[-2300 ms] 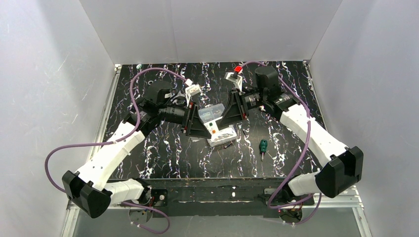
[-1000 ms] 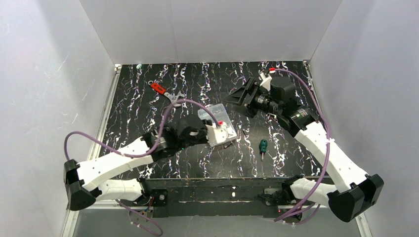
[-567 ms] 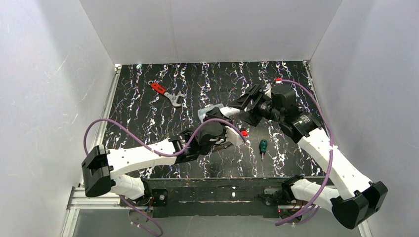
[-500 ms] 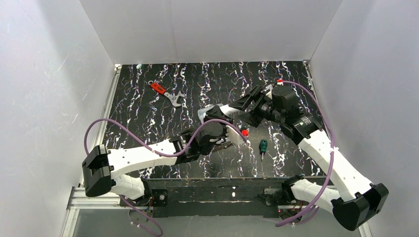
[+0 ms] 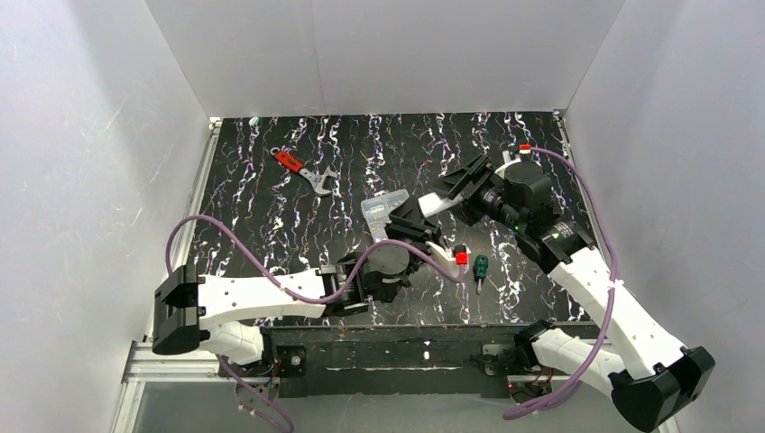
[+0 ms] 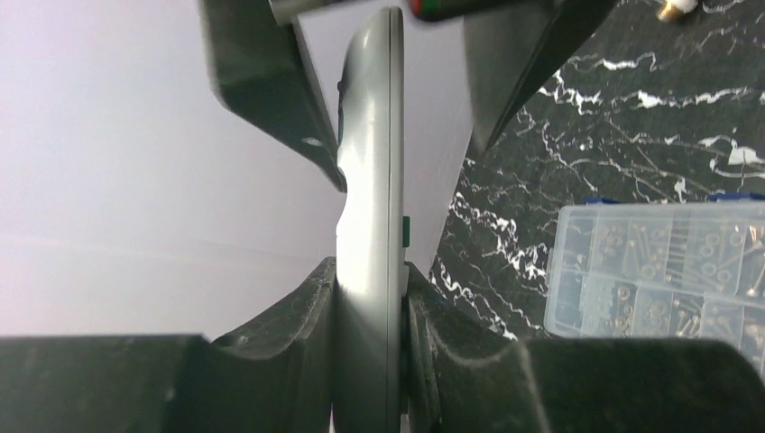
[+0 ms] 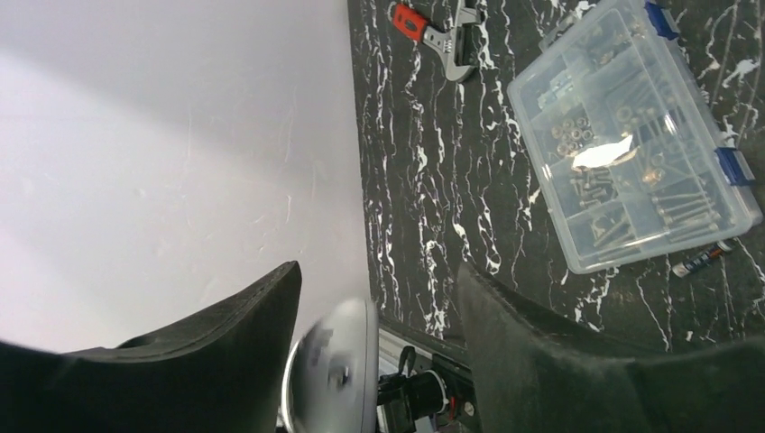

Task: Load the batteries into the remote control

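Left gripper (image 6: pixel 370 307) squeezed the slim white plastic remote control (image 6: pixel 368 162); right gripper (image 7: pixel 374 316) gaped. They half-hid the clear plastic box (image 5: pixel 377 207) from above; right wrist showed it whole.

**A robot lab cell fitted out like a workbench**

I work inside a boxed-in bench; plain white panels (image 5: pixel 90 135) wall off three sides of a black marbled tabletop (image 5: pixel 262 234); bare aluminium rail (image 5: pixel 135 365) frames the near edge; purple cables (image 5: pixel 206 220) loop over the bench; on it lie an adjustable wrench (image 5: pixel 304 172), a green-handled screwdriver (image 5: pixel 480 269) and a clear box of screws (image 7: pixel 631 171).
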